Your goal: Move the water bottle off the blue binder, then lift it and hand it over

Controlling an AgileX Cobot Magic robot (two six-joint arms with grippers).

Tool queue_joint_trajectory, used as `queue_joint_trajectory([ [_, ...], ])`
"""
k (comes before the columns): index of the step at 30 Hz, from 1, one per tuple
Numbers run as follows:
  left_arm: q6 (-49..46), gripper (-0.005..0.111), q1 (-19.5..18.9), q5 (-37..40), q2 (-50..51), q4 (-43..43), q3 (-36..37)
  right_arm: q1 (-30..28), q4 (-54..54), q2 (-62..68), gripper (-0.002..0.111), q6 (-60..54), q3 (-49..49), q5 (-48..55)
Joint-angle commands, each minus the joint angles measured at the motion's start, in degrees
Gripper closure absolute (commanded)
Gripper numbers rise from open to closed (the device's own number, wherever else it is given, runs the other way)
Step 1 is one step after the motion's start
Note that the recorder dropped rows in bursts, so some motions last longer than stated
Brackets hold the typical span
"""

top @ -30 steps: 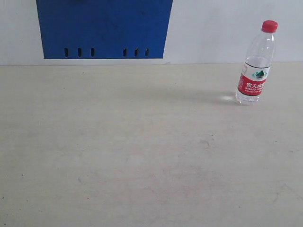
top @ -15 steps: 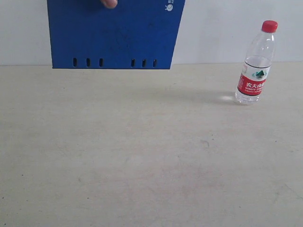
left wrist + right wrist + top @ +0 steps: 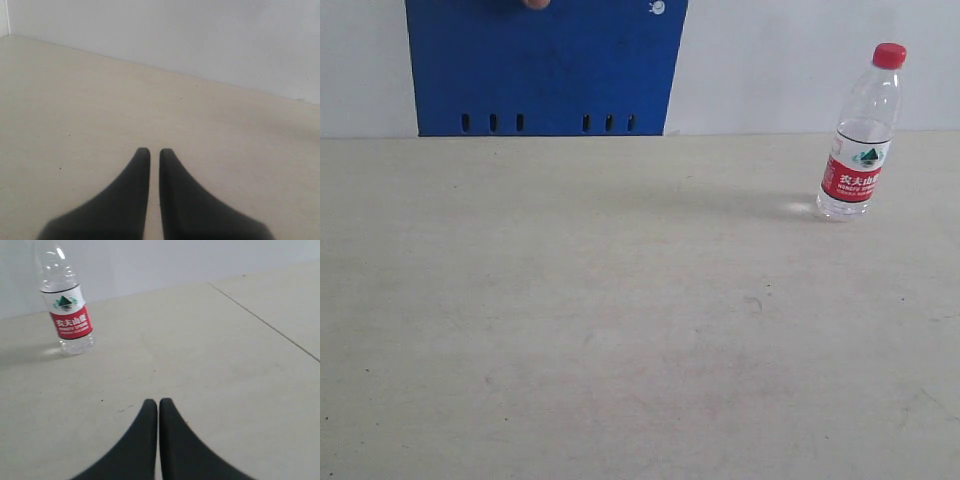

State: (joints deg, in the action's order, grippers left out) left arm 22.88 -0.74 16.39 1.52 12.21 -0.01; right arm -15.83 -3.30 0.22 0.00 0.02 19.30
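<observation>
Right wrist view: your right gripper [image 3: 158,402] was clenched, empty; water bottle [image 3: 67,310] stood upright on table [image 3: 210,355] ahead, well apart from blue binder [image 3: 545,65]. Your right arm lay nearer; left gripper [image 3: 150,151] likewise clenched, empty.

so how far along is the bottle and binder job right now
Looks done: the water bottle stands on the table, well apart from the blue binder, which is upright at the back. In hand: nothing; the left gripper and right gripper are both shut and empty. Left: nothing.
</observation>
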Motion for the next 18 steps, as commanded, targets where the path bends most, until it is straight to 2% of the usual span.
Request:
queue_joint_trajectory([
  [1,-0.23,0.1,-0.19,-0.17,-0.05,-0.44,0.01,-0.14,-6.37,-0.22,0.109,-12.57,-0.02,-2.29],
  [6,-0.23,0.1,-0.19,-0.17,-0.05,-0.44,0.01,-0.14,-3.33,-0.22,0.109,-6.77,-0.02,-0.81],
  [10,-0.23,0.1,-0.19,-0.17,-0.05,-0.44,0.01,3.16,4.08,-0.22,0.109,1.8,-0.02,-1.03],
  [18,-0.23,0.1,-0.19,-0.17,-0.05,-0.44,0.01,6.48,5.28,-0.22,0.109,1.85,-0.02,-0.88],
])
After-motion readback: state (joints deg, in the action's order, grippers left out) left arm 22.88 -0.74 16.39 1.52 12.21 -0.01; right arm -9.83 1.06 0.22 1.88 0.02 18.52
